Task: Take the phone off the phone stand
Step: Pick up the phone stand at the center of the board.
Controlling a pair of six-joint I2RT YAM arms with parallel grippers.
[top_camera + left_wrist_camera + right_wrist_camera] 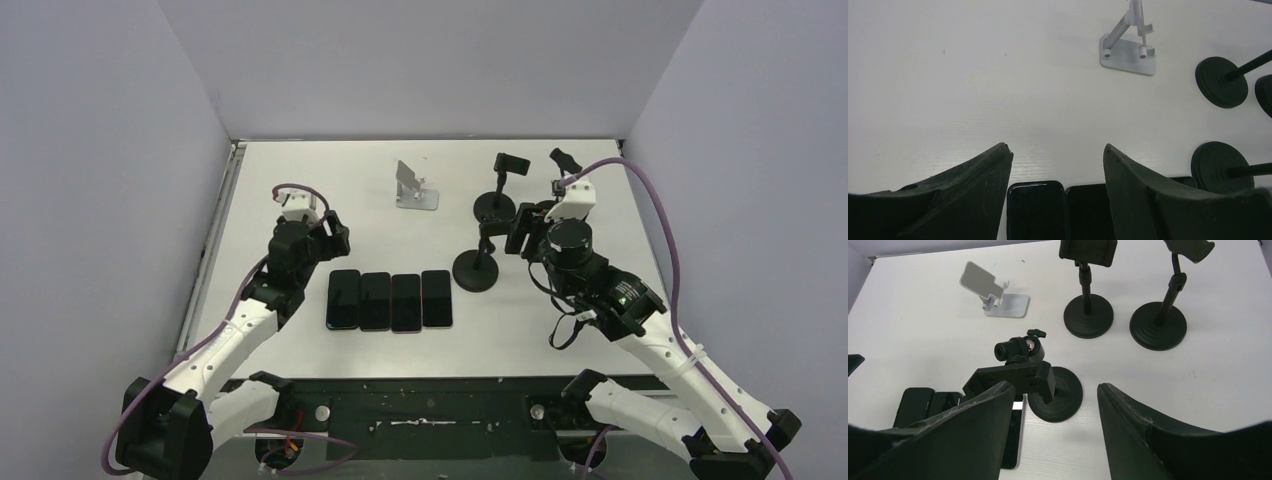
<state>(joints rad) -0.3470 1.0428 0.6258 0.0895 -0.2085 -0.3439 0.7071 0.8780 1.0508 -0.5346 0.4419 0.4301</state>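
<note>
Right claw (1054,386) beside phone stand (1020,348)

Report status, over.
Left gripper open, empty, by the four phones lying flat in a row. Right gripper open, empty, at the near black clamp stand. No phone visible in any stand.

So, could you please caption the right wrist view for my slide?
Right hand, open, facing the nearest black stand; phones lie flat beside it.

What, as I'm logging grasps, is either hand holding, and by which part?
Nothing. The left hand hangs open over the phones, and the right hand stands open by an empty phone stand.
</note>
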